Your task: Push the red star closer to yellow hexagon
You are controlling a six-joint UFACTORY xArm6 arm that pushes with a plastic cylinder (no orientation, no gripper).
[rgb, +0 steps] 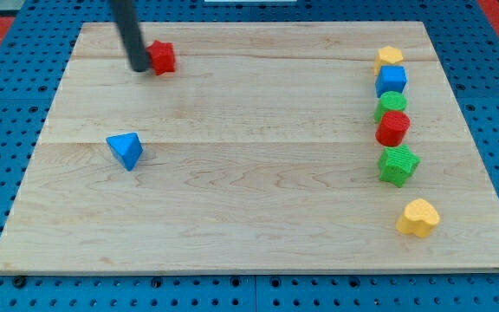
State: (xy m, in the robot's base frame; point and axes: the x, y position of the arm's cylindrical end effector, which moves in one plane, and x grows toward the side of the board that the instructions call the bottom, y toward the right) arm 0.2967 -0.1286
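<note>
From the one camera view, the small red star-shaped block [161, 57] sits near the top left of the pale wooden board [249, 199], its points blunt and hard to count at this size. My tip [137, 67] rests just left of the star, apparently touching it; the dark rod [127, 30] is cut off by the view's top, and it carries no claw to spread or pinch. Far right of the star, the yellow hexagon block [390, 57] heads a column: blue cube [391, 81], green block [391, 104] of unclear shape, red cylinder [393, 127], green star [398, 165], yellow heart [418, 217]. Below the red star lies a blue triangular block [126, 150].
</note>
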